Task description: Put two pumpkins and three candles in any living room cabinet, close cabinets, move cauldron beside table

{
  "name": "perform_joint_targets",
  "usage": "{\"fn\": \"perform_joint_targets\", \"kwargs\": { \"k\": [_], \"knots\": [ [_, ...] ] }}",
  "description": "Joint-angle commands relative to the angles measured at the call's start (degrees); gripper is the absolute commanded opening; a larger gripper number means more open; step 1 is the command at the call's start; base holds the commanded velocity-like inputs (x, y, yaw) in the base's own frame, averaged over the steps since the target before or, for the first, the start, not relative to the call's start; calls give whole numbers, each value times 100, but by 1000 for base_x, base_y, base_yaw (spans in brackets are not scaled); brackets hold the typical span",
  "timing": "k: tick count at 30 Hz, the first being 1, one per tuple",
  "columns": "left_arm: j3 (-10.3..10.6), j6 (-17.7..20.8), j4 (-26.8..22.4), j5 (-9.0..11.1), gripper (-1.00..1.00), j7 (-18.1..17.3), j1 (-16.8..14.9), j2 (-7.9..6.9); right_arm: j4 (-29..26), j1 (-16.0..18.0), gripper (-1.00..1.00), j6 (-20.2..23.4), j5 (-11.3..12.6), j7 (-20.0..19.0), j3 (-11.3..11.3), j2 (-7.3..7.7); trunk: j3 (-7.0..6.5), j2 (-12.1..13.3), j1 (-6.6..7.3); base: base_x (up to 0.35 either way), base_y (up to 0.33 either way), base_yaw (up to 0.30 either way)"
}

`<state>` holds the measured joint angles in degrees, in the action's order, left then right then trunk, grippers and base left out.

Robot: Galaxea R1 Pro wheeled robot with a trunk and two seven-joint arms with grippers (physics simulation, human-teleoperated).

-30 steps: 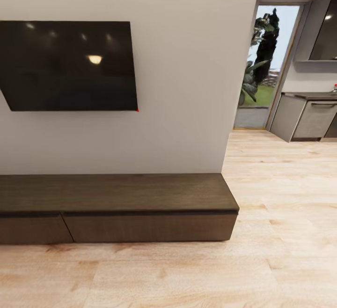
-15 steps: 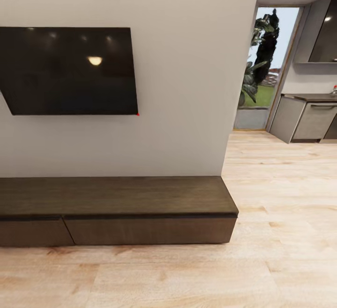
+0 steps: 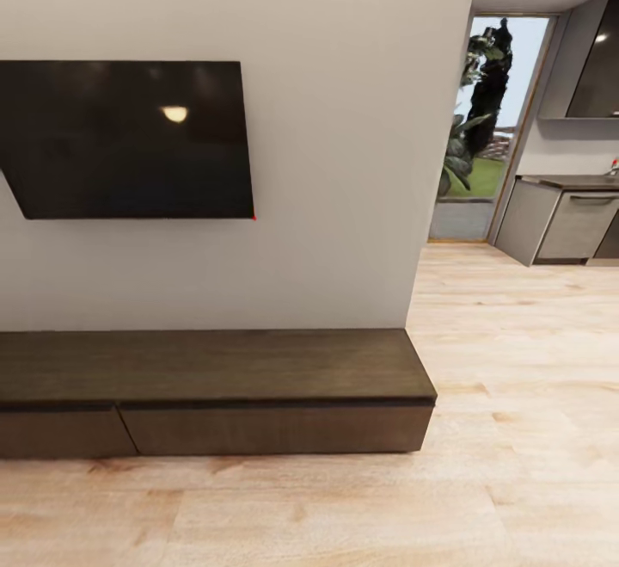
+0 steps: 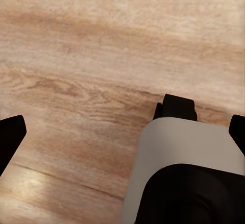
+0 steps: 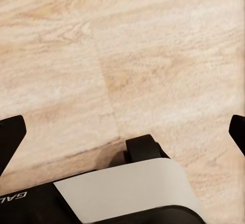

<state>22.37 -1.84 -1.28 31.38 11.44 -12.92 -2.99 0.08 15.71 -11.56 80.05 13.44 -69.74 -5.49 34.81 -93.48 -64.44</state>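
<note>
The cabinet (image 3: 215, 366), a long low dark-brown unit, stands against the white wall, and its flat drawer fronts (image 3: 275, 429) are both shut. Its top is bare. The pumpkins, candles, cauldron and table are out of view. In the left wrist view my left gripper (image 4: 122, 140) hangs open over the wood floor, one dark fingertip (image 4: 10, 137) at each side of the picture. My right gripper (image 5: 122, 140) is open in the same way, its fingertips (image 5: 10, 137) spread above the floor. Neither holds anything. Part of my grey and black base (image 4: 189, 173) lies under both.
A black TV (image 3: 129, 141) hangs on the wall above the cabinet. Pale wood floor (image 3: 344, 507) runs in front and on to the right, past the wall's corner. There, grey kitchen units (image 3: 567, 223) stand beside a glass door (image 3: 481, 128).
The whole head view has shifted: the TV and the cabinet sit slightly lower in the picture than a second ago, so the camera has moved. Nothing in the room has changed.
</note>
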Motion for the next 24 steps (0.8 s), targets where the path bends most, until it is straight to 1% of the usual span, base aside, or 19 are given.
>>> {"fn": "perform_joint_targets", "kwargs": {
  "k": [1,9,18,24],
  "knots": [
    [48,-9,-4,52,100,16,-1,0,1,2,100,-13,48,18,-48,0,-13,39,23,0,0,0],
    [50,-9,-4,52,100,16,38,0,1,-5,100,-13,54,18,-48,3,-157,360,199,0,0,0],
    [53,-9,-4,52,100,16,126,0,1,-87,100,-26,51,18,-48,4,-318,721,397,0,0,0],
    [55,-9,-4,52,100,13,139,0,1,-102,100,-28,47,16,-49,27,-426,961,528,0,0,0]
  ]
}}
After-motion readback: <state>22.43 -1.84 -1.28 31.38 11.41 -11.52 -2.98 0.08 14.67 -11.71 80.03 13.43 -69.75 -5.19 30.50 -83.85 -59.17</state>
